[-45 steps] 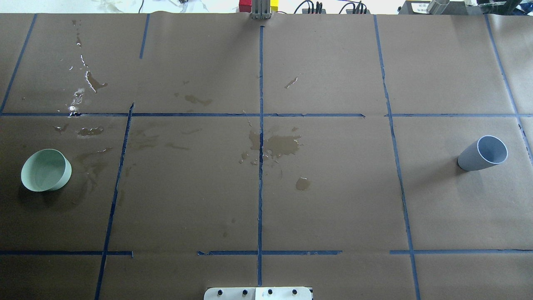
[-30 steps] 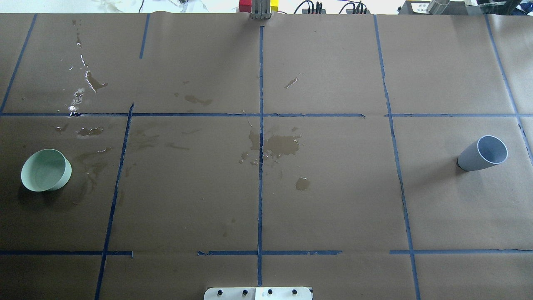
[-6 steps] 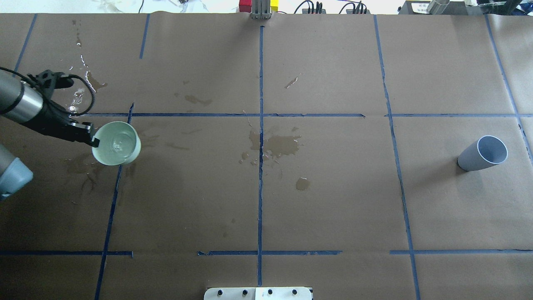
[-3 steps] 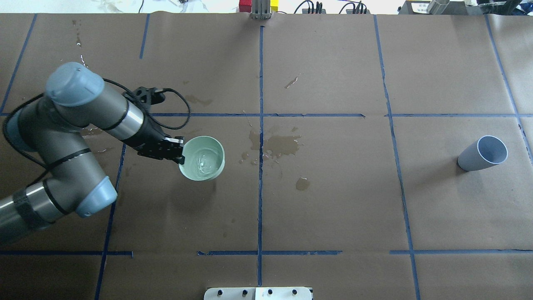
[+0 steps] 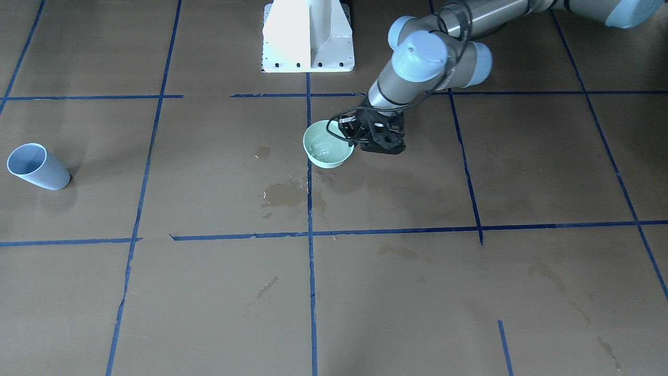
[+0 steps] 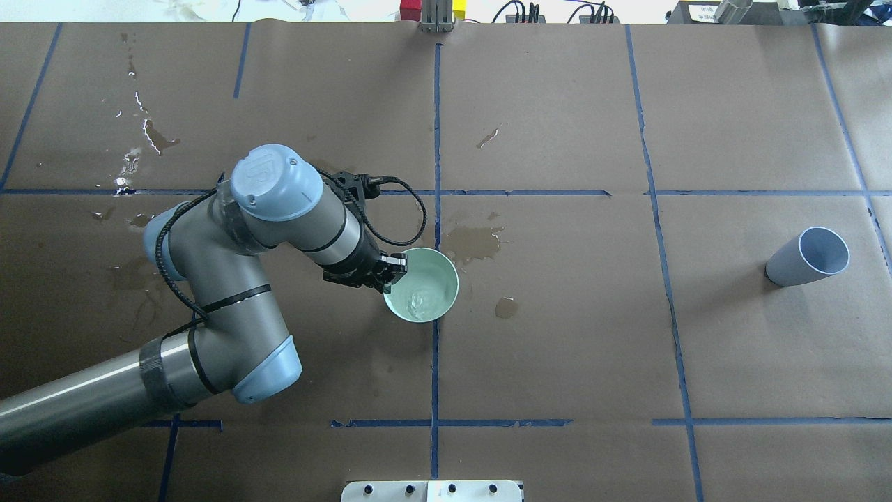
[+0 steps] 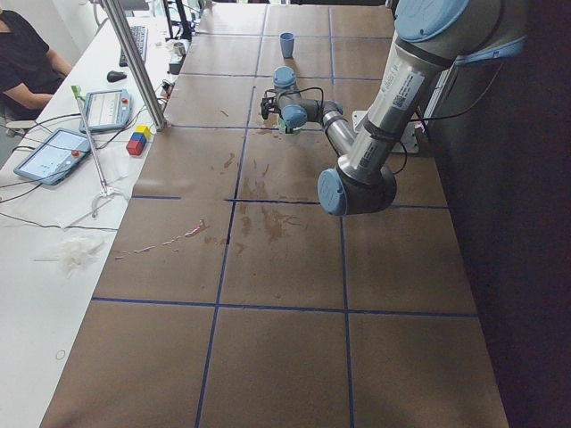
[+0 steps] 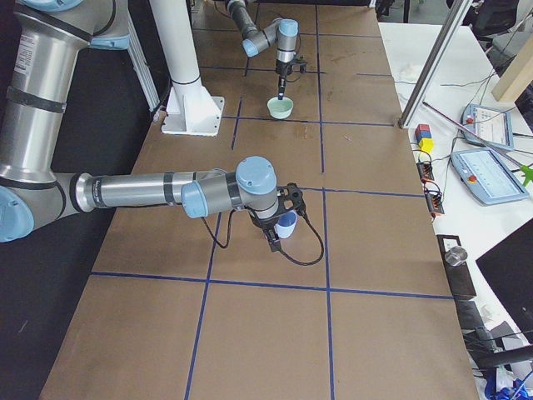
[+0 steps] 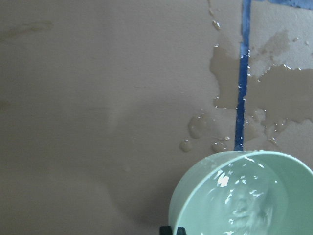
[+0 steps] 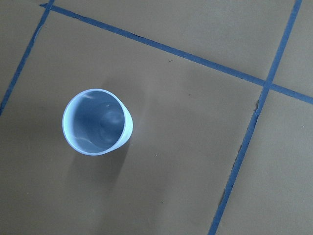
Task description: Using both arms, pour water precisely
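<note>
Pale green bowl [image 6: 433, 259] sat mid-bench [image 6: 557, 335], over the centre blue tape line [image 6: 436, 125]. The water [image 6: 418, 300] was a glossy, rippled sheen in its bottom. The left hand [image 6: 394, 267] was pinched shut on the bowl's rim. A grey-blue cup [image 6: 801, 261] stood well apart at the right end, its inside bare. Wet puddles [image 6: 477, 242] lay just beside the bowl. The right hand [image 8: 275, 236] showed only from the side, by the cup; it was fully open.
</note>
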